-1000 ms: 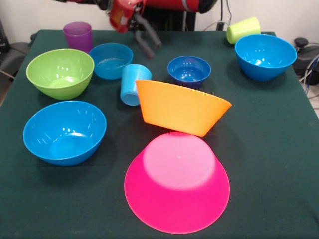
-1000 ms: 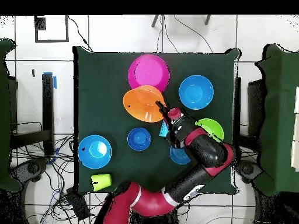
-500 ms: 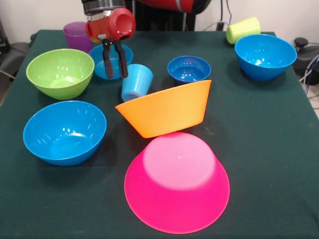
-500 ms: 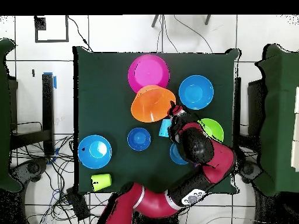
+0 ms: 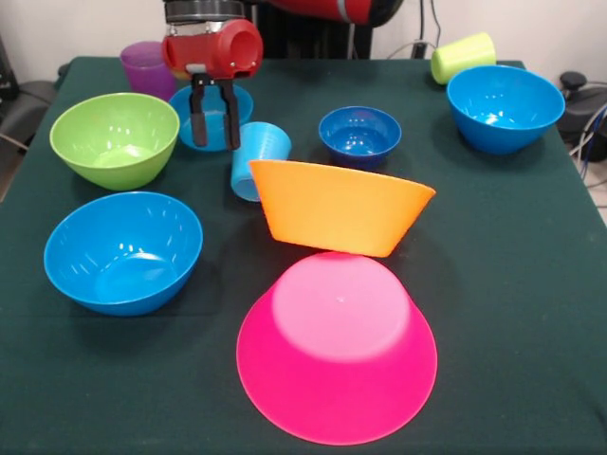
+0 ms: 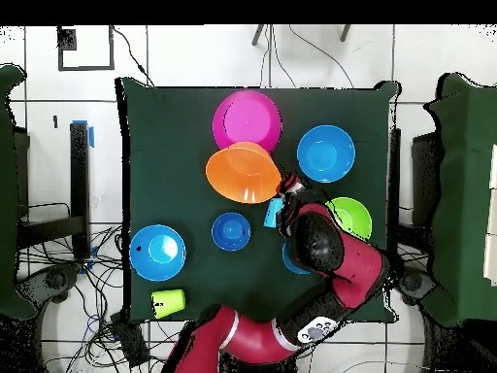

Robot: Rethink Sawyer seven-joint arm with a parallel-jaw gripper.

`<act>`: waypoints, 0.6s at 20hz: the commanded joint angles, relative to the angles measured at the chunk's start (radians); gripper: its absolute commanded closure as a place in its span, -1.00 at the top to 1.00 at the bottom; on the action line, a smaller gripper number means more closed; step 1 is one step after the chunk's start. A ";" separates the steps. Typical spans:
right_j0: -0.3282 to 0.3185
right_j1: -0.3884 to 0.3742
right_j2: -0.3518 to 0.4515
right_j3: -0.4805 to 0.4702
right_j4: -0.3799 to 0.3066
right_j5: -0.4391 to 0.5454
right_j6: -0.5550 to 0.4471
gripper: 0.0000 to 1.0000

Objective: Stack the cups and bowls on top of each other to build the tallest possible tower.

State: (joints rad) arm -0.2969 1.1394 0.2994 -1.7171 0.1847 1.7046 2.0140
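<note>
Since a moment ago the orange bowl (image 5: pixel 340 208) has rocked back, its high rim now on the other side; it sits tilted on the upturned pink bowl (image 5: pixel 337 346). Gripper (image 5: pixel 213 112) points down at a slant, fingers slightly apart, empty, over the small light-blue bowl (image 5: pixel 211 121), beside the toppled light-blue cup (image 5: pixel 258 158).

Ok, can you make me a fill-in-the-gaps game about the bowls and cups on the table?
1. The big pink plastic bowl lies upside ____.
2. The big orange plastic bowl sits tilted on the ____ bowl.
3. The light-blue plastic cup lies on its ____.
4. The robot's pincer hangs empty, with its two fingers pointing ____.

Missing words: down; pink; side; down
</note>
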 commanded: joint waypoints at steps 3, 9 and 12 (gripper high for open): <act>0.073 0.233 0.244 -0.100 -0.110 0.060 0.058 1.00; 0.173 0.165 0.361 0.006 0.048 0.039 0.370 1.00; 0.226 0.099 0.431 0.083 0.168 0.110 0.549 1.00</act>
State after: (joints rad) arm -0.1325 1.0882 0.4092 -1.6974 0.2449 1.7046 2.1182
